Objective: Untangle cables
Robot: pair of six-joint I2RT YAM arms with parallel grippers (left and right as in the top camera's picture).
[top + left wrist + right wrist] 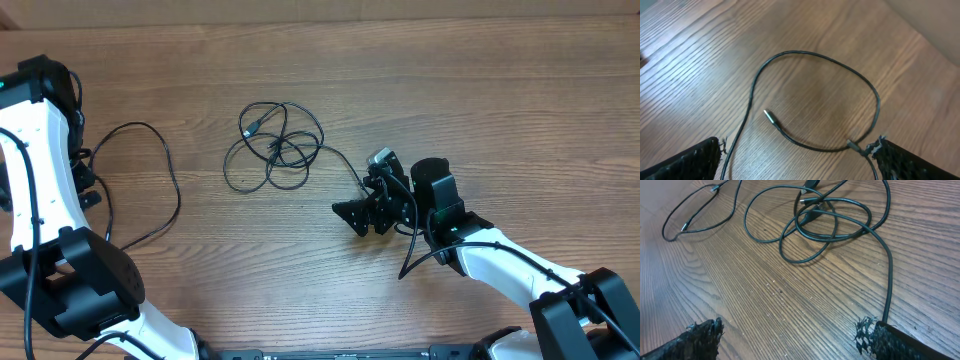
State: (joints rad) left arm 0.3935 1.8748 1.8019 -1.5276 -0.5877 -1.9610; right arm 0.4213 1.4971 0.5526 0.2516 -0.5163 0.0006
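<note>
Brown wood-grain surface (430, 90) across every view. At the 9 o'clock edge of the overhead view, the white-and-black left arm (35, 170); at 4 to 5 o'clock, the right arm (500, 270), reaching in toward centre.

Left end effector (800, 162) spread wide, gripping nothing: in its wrist view, only two black fingertips low at 7 and 5 o'clock, with wood and cord between. Right end effector (790, 340) likewise wide apart, with nothing clamped between the fingers.

Tangled cables (280, 150): a knot of thin black loops slightly toward 10 o'clock from the overhead centre, at 10 o'clock of the right end effector and apart from it. From the knot's 3 o'clock side, one trailing strand (889, 280) running toward 4 o'clock right up to the right end effector. In the right wrist view, ending at the fingertip at 5 o'clock; contact impossible to tell.

Separate loose cable (178, 195) well apart at 9 o'clock of the knot, curving in an open arc beside the left arm. In the left wrist view, a near-complete loop flat on the wood, passing close by both fingertips, not pinched.

Smallest: silver plug tip (767, 114) inside that loop, pointing toward 10 o'clock. Another pale plug end (252, 128) at the knot's 10 o'clock edge.
</note>
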